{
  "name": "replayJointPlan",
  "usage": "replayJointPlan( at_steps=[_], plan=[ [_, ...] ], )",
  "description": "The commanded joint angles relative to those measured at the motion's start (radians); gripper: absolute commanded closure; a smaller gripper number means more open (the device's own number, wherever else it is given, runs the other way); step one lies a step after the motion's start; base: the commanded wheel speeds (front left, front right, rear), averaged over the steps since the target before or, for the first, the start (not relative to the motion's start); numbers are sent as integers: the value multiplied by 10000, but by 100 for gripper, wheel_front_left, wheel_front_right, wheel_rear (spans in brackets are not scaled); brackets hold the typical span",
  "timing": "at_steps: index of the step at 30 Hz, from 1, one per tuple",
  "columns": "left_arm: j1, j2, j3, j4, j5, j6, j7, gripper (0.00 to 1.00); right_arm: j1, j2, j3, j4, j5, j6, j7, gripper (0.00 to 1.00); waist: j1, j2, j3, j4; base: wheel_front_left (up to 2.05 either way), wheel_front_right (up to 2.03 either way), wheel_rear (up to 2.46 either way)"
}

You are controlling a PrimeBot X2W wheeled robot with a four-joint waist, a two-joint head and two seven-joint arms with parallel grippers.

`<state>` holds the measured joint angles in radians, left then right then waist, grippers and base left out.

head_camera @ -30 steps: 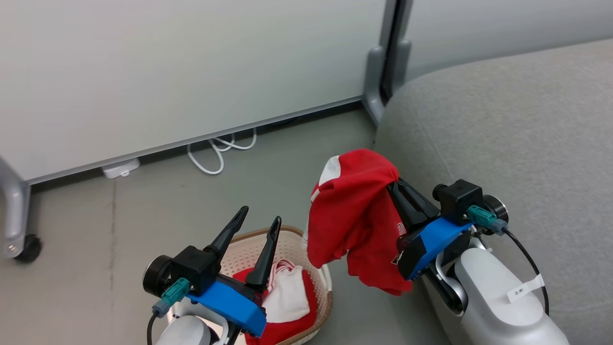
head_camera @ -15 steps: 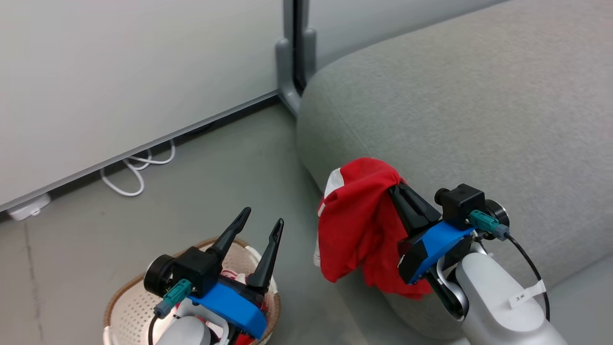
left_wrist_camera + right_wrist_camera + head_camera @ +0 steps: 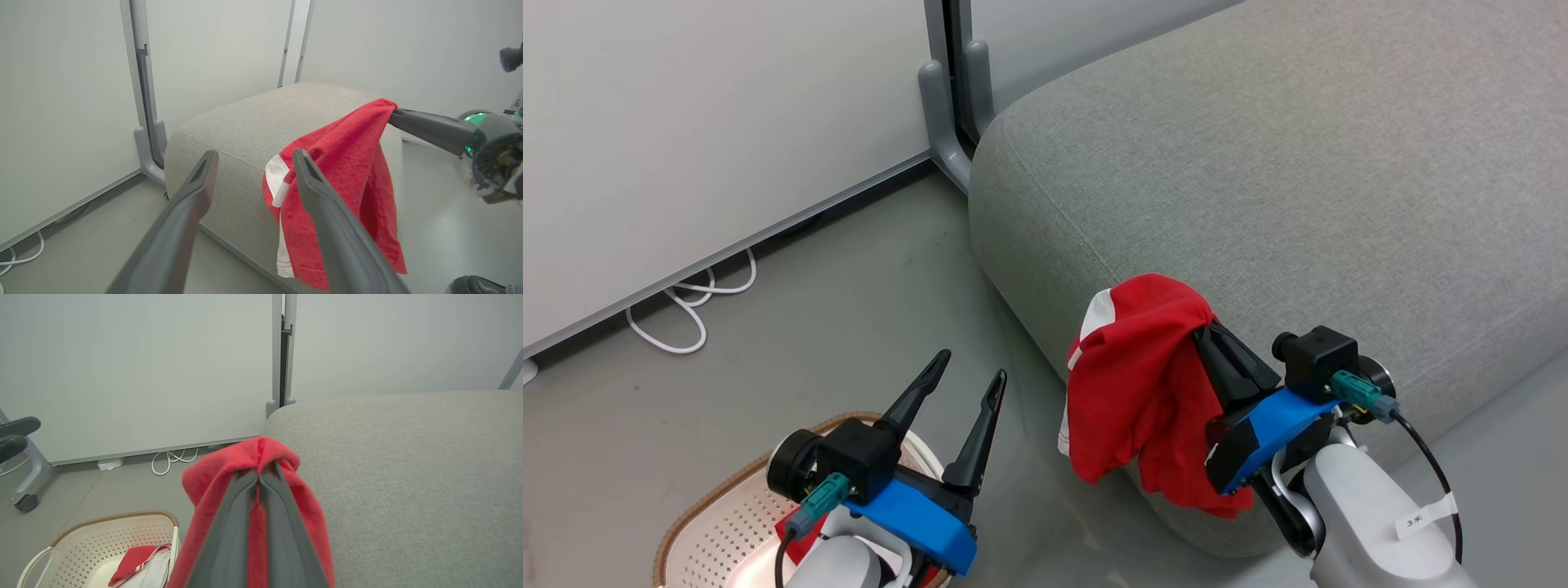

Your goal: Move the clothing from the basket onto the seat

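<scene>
Nearest, the basket [image 3: 727, 483] stood on the floor [image 3: 849, 310] with a second garment [image 3: 135, 559] lying inside, waiting for its turn. Close by, the left end effector [image 3: 971, 365] hung with its fingers spread wide and nothing between them, probably kept free for that next piece. Farther on, the right end effector [image 3: 1207, 336] had its fingers pressed together on a fold of the red garment [image 3: 1131, 384], which hung down just beside the corner of the seat [image 3: 1298, 204], not yet lying on top. I judged the grip was held high so that the cloth could pass over the edge. Behind, a white cable [image 3: 678, 351] lay along the wall [image 3: 686, 122].
</scene>
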<state>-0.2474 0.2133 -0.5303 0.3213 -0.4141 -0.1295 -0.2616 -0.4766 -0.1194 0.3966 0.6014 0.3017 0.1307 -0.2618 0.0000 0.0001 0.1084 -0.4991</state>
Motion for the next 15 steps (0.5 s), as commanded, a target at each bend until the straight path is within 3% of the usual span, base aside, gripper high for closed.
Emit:
replayJointPlan(
  at_steps=[1, 11, 15],
  plan=[
    [-77, 52, -29, -60, -46, -18, -52, 0, 131, 63, -79, -63, -11, 1, -45, 100, 0, -1, 21, 32, 0, 0, 0],
    [-169, 141, 45, -156, 42, -19, -52, 0, -174, 130, -806, -204, -7, 1, -44, 100, 0, -1, 323, 353, 0, 0, 0],
    [-270, 281, 155, -302, 162, -19, -52, 0, -1109, 125, -1761, -54, 72, 1, 130, 100, 0, -1, 778, 439, 0, 0, 0]
  ],
)
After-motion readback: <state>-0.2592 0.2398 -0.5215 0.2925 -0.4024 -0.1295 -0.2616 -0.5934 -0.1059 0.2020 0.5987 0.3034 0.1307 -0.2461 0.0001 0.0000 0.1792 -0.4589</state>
